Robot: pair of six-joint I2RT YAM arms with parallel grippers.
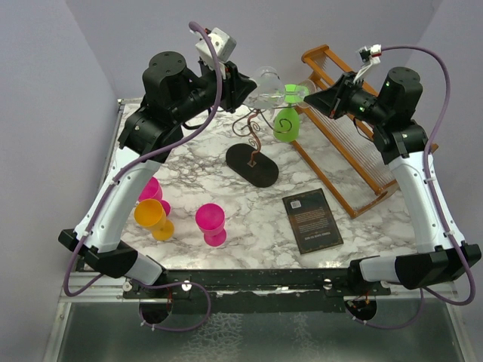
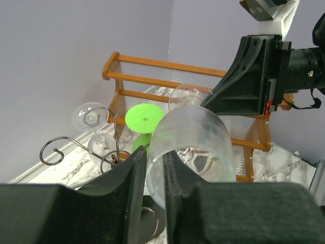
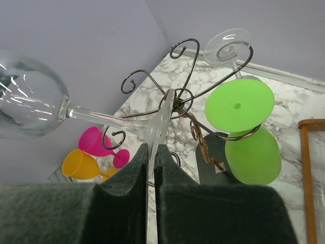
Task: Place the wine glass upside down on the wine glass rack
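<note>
A clear wine glass (image 1: 268, 79) lies on its side in the air above the wire wine glass rack (image 1: 253, 139), held at one end. My left gripper (image 1: 247, 87) is opening at the rim of its bowl (image 2: 190, 147), one finger inside and one outside. My right gripper (image 1: 309, 98) is shut on its round foot (image 3: 161, 119); the stem runs left to the bowl (image 3: 28, 96). The rack's curled arms (image 3: 177, 101) are just beyond the foot. A green glass (image 3: 238, 107) and another clear glass (image 3: 227, 44) hang upside down on the rack.
The rack's black oval base (image 1: 253, 164) stands mid-table. A wooden slatted dish rack (image 1: 355, 143) sits at the back right. A dark book (image 1: 312, 219) lies front right. Two pink glasses (image 1: 211, 222) and an orange glass (image 1: 153, 217) are at the front left.
</note>
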